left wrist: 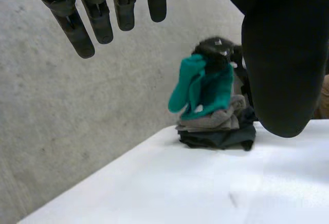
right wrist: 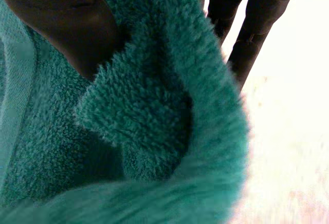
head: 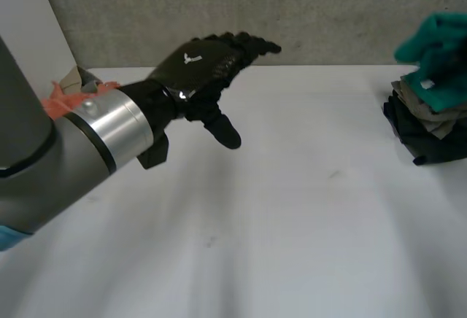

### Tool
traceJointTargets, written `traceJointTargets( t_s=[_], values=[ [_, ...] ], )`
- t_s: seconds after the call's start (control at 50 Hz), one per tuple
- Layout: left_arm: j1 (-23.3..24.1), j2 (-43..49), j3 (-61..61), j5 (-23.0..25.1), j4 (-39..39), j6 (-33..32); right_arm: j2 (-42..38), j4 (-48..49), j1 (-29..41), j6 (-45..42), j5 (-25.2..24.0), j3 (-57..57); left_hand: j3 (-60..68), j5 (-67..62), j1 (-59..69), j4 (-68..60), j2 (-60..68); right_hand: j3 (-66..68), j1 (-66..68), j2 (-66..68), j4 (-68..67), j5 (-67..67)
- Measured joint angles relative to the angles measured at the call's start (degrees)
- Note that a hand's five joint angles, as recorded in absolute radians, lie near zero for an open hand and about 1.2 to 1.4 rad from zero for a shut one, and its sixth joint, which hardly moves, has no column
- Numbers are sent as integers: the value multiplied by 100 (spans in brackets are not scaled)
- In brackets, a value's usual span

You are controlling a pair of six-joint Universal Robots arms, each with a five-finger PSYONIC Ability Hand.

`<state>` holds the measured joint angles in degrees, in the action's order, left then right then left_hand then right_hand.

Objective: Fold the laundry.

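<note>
Towel (right wrist: 154, 131) fluffy terry cloth; table (head: 292, 223) smooth, apparently matt

white table (head: 306, 216). at 3 o'clock a cloth pile (head: 427, 125) stands on it: black piece (head: 430, 149) lowest, flat on the tabletop, grey layers above, teal towel (head: 441, 48) uppermost. at 9 o'clock, orange cloth (head: 60, 103) at the table's edge, partly hidden.

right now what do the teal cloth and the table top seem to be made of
The teal cloth looks like terry towelling: matte and fluffy, with a dense looped pile and a flatter woven band near one edge. The table top is a hard, smooth white surface, flat and seamless. It is probably laminate or painted board, but the look leaves that open.
</note>
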<state>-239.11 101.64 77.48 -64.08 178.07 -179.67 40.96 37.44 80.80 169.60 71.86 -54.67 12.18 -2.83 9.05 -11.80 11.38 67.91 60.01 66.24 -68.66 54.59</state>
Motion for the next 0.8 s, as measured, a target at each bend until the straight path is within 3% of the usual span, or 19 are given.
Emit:
traceJointTargets(
  t_s=[0.12, 0.18, 0.2, 0.22, 0.24, 0.3, 0.46, 0.58, 0.64, 0.7, 0.8],
  values=[
    [134, 203, 111, -9, 115, -17, -905, 402, -566, -315, -972, -248, 0, 0, 0, 0, 0, 0, 0, 0, -1, 170],
    [180, 271, 111, -9, 138, -41, -996, 522, -689, -489, -1214, -456, 0, 0, 0, 0, 0, -261, -297, -253, 265, -4],
    [185, 276, 108, -8, 139, -44, -989, 536, -700, -507, -1236, -488, 0, -1, 0, 0, 0, -668, -692, -656, 670, -405],
    [211, 300, 79, -6, 141, -65, -904, 586, -736, -569, -1297, -637, 0, -1, 0, 0, 0, -2544, -2372, -2682, 2584, -2134],
    [223, 307, 57, -5, 138, -75, -810, 596, -747, -583, -1296, -735, 0, 0, 0, 0, 0, -3410, -3178, -3602, 3475, -2900],
    [263, 292, -25, -1, 105, -91, -448, 556, -758, -545, -1203, -995, 0, 0, 0, 0, 0, -5236, -4610, -5215, 5316, -4620],
    [354, 64, -149, 10, -27, -84, 1086, -278, -868, -207, -756, -1821, 0, 0, 0, 0, 0, -5607, -4714, -5405, 5673, -5226],
    [375, -205, -28, 18, -48, -61, 1965, -1749, -1258, -744, -454, -2119, 0, 0, 0, 0, 0, -5607, -4714, -5405, 5673, -5226],
    [375, -320, 43, 19, -18, -41, 2107, -2393, -1437, -1355, -80, -2005, 0, 0, 0, 0, 0, -5607, -4714, -5405, 5673, -5226],
    [377, -472, 85, 14, 82, 7, 2184, -2874, -1587, -2251, 730, -1626, 0, 0, 0, 0, 0, -5607, -4714, -5405, 5673, -5226],
    [380, -710, -73, -72, 332, 143, 2334, -2358, -1491, -2905, 1648, -1120, 0, 0, 0, 0, 0, -5607, -4714, -5405, 5673, -5225]
  ],
)
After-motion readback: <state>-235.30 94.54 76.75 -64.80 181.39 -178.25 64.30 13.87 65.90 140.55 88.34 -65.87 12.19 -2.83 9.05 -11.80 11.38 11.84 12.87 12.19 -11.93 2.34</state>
